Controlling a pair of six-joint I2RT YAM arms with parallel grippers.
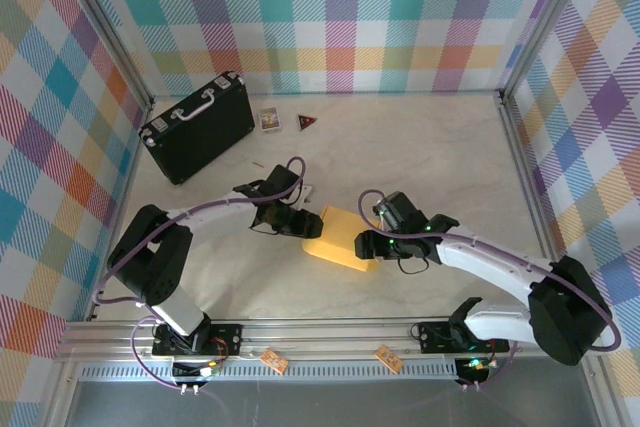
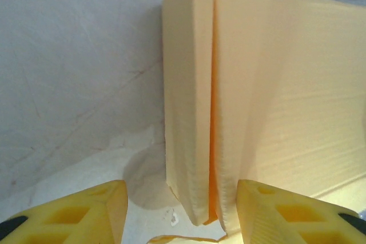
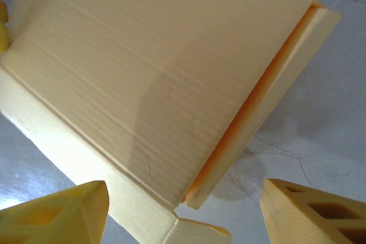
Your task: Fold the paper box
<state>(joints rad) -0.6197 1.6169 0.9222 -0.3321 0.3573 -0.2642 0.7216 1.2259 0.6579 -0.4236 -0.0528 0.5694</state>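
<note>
— Left gripper first: what is it doing?

— I am holding it spread at the left end of the paper box. In its own camera the box's end, with a folded flap and a seam beside it, is standing between my fingers. One finger is sitting just against the cardboard and the other is hanging apart from it, so nothing is being pinched.

— Where is the box lying?

— It is lying on the table between my two arms, toward the front, well apart from the black case at the far left. It is looking closed into a flat box, though each end is gaping along an orange slit.

— Which way is it running?

— As far as the overhead view is letting me tell, its long axis is running roughly from one gripper to the other. Both arms are sitting about equally close, one at each end.

— And the right gripper?

— I am holding that one wide apart too, facing the box's right end, with neither finger pressing the cardboard as far as I can judge.

— What is the next move turning on?

— I am judging it by those gaping ends. One is opening toward each gripper, so neither arm is looking better placed to press its end shut while the other braces the far end.
</note>
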